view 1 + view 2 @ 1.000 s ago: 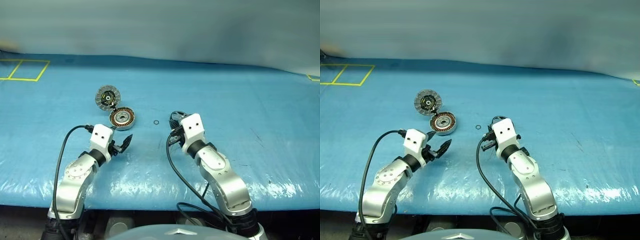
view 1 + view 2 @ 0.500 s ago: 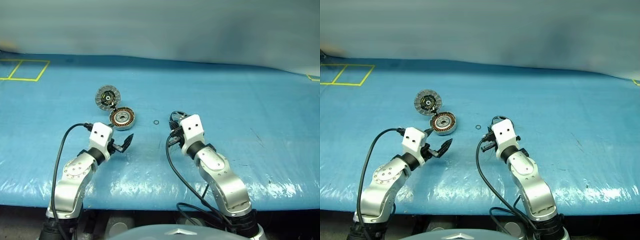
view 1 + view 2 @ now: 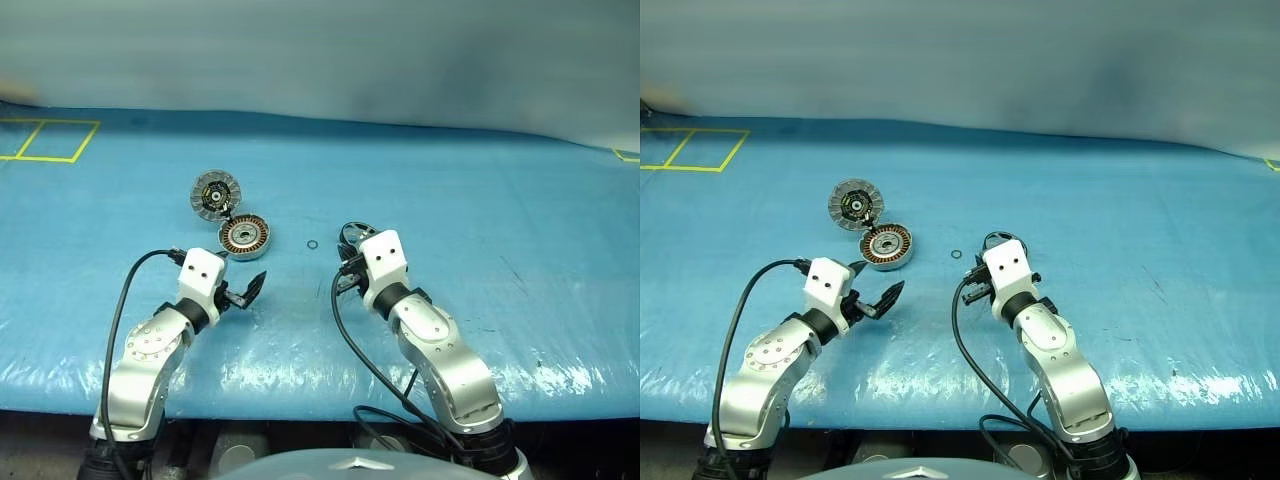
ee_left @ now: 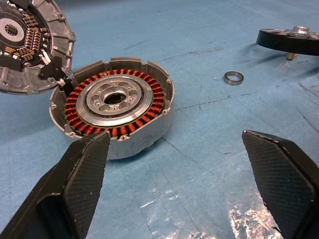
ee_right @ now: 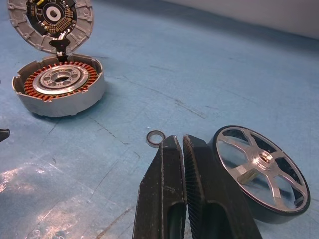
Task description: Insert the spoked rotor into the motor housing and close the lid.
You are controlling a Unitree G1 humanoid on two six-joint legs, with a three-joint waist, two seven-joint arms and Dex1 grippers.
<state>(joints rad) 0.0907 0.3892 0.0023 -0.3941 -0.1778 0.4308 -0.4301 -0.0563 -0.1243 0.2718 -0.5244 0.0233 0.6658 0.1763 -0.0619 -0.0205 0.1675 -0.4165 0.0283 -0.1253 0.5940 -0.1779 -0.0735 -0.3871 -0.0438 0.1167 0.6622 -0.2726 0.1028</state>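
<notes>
Blue plastic-sheeted table (image 3: 480,200), glossy and wrinkled near the front edge, dark scuffs off past the right arm. Yellow tape squares (image 3: 45,140) at the far left corner, another yellow mark (image 3: 627,155) at the far right edge. Plain pale wall (image 3: 320,50) behind.

Left gripper (image 3: 240,291): fingers spread wide, nothing between them, hovering low over the sheet. Motor housing (image 4: 113,102) just ahead of it, slightly toward its outer finger, open side up, copper windings ringing a silver hub with a dark centre hole. Lid (image 4: 31,46) directly beyond the housing, touching its far rim, dark inner face up, joined by a short black link.

Right gripper (image 5: 182,149): fingers pressed together, empty. Spoked rotor (image 5: 259,172) just beside its fingertips on the outer side, tilted on its shaft, black rim, silver spokes, apart from the housing. Tiny grey ring (image 5: 156,137) just ahead of the same fingertips, between rotor and housing, loose on the sheet.
</notes>
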